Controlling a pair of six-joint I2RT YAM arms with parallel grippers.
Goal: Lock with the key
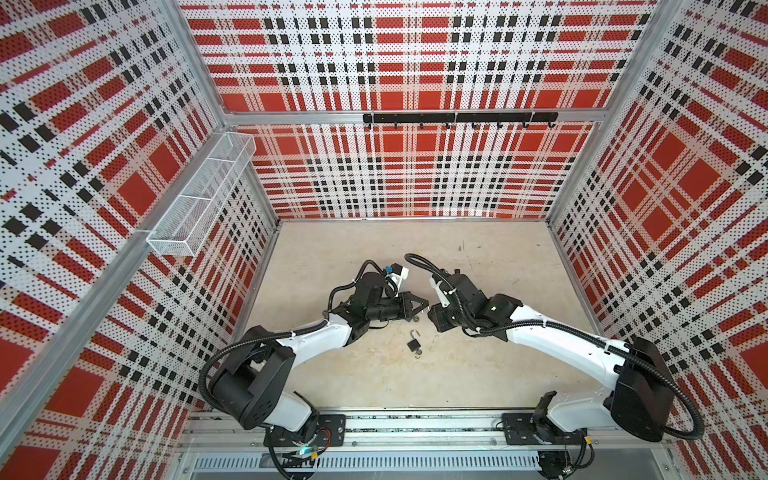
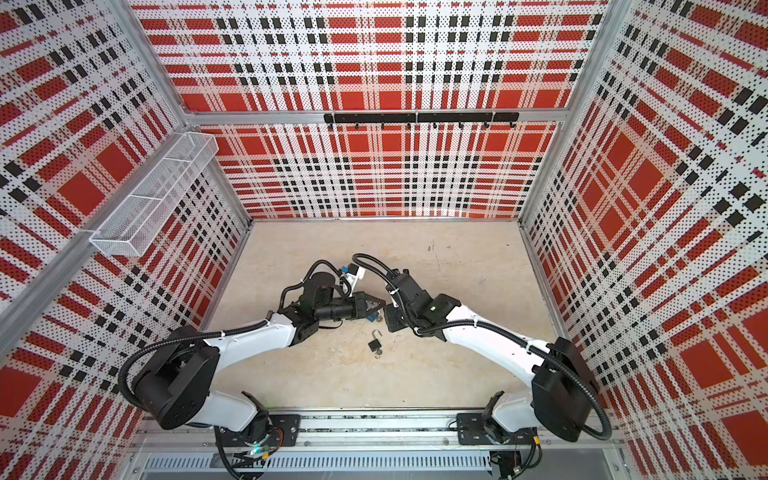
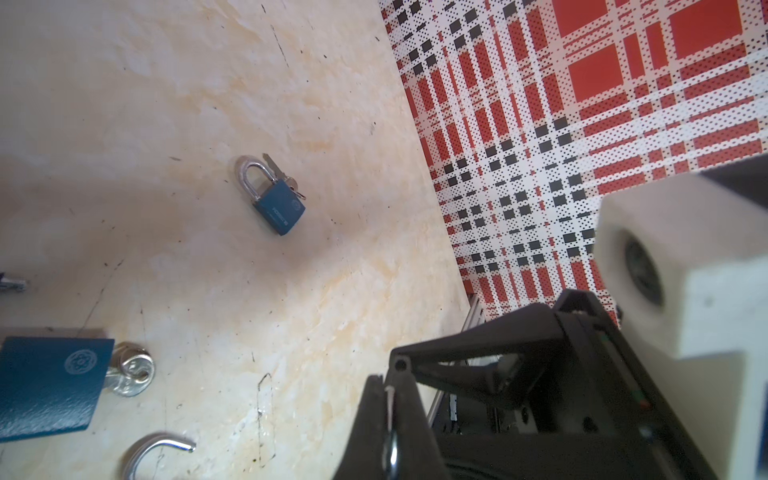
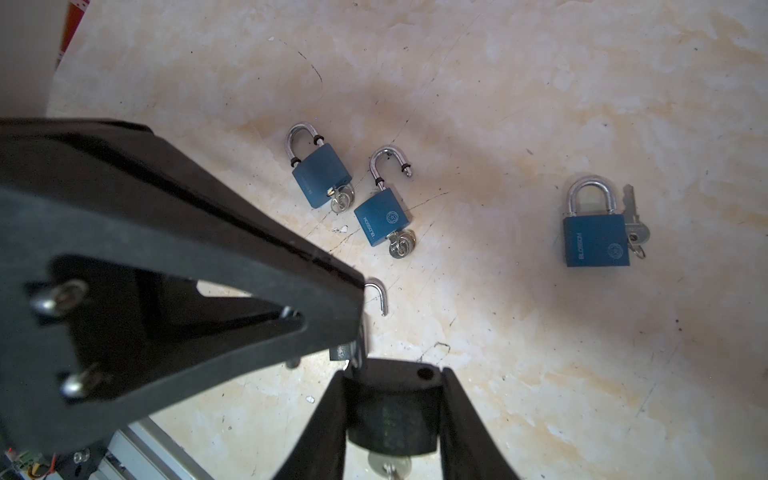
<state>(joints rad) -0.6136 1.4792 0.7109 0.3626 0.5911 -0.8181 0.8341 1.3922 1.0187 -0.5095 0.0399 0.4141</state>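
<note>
The right gripper [image 4: 394, 376] clamps a padlock [image 4: 392, 415] while the left gripper [image 3: 388, 399], jaws pressed together, meets its open shackle [image 4: 380, 297].

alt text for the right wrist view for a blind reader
A black padlock sits between the right gripper's jaws, with the left gripper at its open shackle. Four more padlocks with keys lie on the beige table.

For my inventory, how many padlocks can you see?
5. The first padlock sits in the right end effector; the open padlock and its closed neighbour lie side by side; the fourth padlock lies apart; the fifth lies partly behind the left gripper. More may be hidden.
</note>
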